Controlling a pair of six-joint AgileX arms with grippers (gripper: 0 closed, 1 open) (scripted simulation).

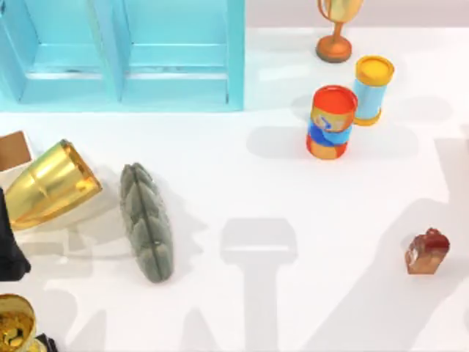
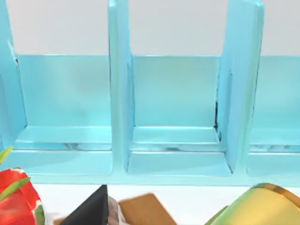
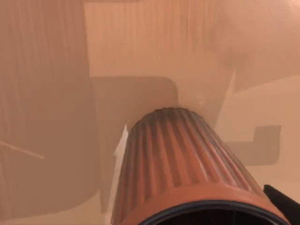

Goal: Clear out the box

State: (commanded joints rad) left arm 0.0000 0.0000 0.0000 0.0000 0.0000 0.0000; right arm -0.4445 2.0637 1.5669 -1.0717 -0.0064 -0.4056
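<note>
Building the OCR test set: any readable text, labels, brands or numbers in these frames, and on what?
None readable.
Red and orange can: blue label patch, no legible letters.
Blue tube with yellow lid: plain.
Gold cup, box, turquoise shelf: no markings.

My left wrist camera faces the turquoise shelf (image 2: 176,117), whose upright dividers split it into open bays across the upper and middle frame. Along the bottom edge I see, from left to right: a red object with green streaks (image 2: 16,201) in the lower left corner, a dark finger (image 2: 91,210), the brown inside of the box (image 2: 143,211), and the gold cup (image 2: 262,206) in the lower right corner.
</note>
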